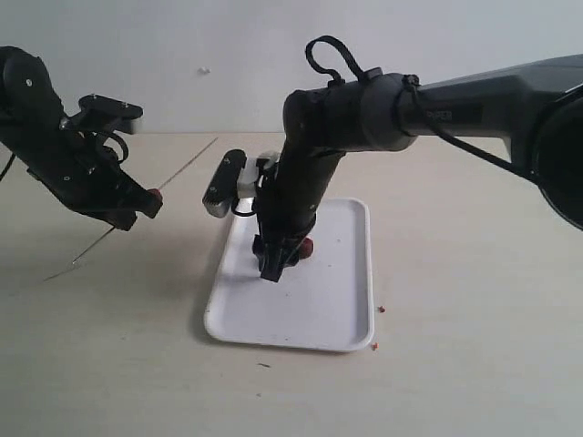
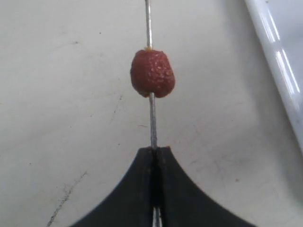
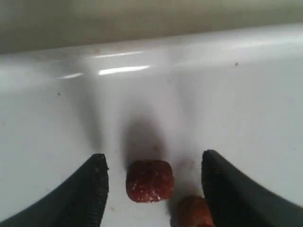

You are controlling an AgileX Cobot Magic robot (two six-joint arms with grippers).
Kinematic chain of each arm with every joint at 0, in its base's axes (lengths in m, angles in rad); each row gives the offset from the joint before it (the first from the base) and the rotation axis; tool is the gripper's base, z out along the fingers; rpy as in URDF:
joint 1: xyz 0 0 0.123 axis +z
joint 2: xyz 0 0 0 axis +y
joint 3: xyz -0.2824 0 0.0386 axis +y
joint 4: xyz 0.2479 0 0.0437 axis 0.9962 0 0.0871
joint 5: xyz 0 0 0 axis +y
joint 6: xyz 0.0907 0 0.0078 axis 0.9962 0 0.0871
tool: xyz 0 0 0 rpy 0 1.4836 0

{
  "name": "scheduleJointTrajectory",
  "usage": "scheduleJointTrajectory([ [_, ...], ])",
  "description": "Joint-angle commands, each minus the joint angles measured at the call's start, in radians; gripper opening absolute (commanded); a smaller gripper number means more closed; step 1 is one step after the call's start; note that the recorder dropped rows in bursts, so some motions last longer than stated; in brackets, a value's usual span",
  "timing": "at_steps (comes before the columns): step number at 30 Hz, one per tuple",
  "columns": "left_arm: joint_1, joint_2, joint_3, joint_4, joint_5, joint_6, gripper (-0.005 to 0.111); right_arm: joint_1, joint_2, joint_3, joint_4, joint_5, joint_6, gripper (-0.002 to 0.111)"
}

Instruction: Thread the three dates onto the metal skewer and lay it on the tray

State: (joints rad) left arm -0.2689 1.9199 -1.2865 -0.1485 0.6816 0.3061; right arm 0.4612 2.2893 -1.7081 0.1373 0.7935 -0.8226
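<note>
Skewer (image 2: 152,118) pinched tight in left gripper (image 2: 154,150), one date (image 2: 152,73) threaded.
Right gripper (image 3: 155,158) gapes empty around two dates (image 3: 149,180) on tray (image 3: 189,71).

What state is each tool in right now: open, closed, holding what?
Left tool: closed on the metal skewer, which carries one threaded date.
Right tool: open over the tray, straddling a loose date, not gripping.

Pale beige tabletop (image 1: 474,364), plain grey-white wall (image 1: 228,45) behind.
</note>
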Motion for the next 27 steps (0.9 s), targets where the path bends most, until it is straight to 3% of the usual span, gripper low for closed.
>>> scheduleJointTrajectory([
  [1,0.002,-0.012,0.004,-0.012,-0.007,0.004,0.000,-0.001,0.007,-0.010,-0.024,0.015,0.032,0.055],
  [8,0.002,-0.012,0.004,-0.042,-0.007,0.008,0.000,-0.001,0.029,-0.010,-0.024,0.029,0.032,0.053],
  [14,0.002,-0.012,0.004,-0.048,-0.009,0.011,0.000,-0.001,0.029,-0.010,-0.024,0.025,0.032,0.034],
  [27,0.002,-0.012,0.004,-0.056,-0.009,0.011,0.000,-0.001,0.029,-0.044,-0.012,0.038,0.100,0.031],
])
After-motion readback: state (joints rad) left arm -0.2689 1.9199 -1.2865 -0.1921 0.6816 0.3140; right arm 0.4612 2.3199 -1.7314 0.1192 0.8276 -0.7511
